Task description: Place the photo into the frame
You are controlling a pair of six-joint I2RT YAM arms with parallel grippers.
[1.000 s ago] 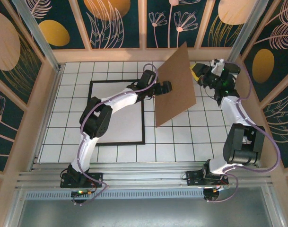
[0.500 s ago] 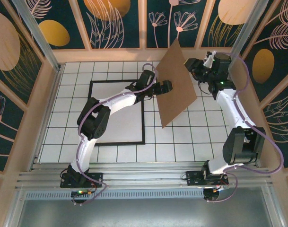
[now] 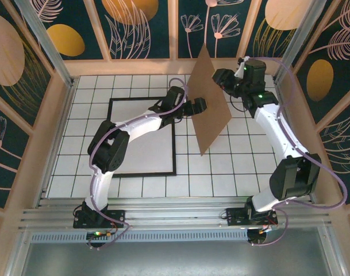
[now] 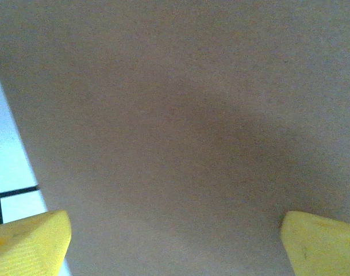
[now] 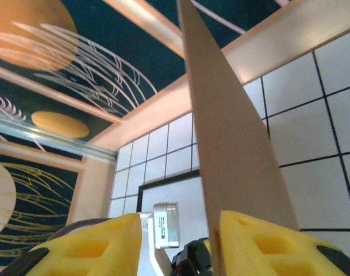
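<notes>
The frame (image 3: 134, 99) lies flat on the white-tiled counter (image 3: 249, 167), left of centre, its opening filled by a plain white sheet (image 3: 141, 155), seemingly the photo back-up. Just right of it a brown board (image 3: 216, 112) stands tilted: the left tool (image 3: 202, 105) is released wide, close before its face, while the right tool (image 3: 219, 76) has its jaws part-spread astride the board's upper edge, one pad (image 5: 261, 241) touching. Dark teal panels (image 3: 146, 29) with gold leaf motifs wall the counter.

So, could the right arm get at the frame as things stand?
Probably not. The cardboard sits between the right fingers and stands tilted like a wall toward the frame, and the left arm stretches across the frame.
</notes>
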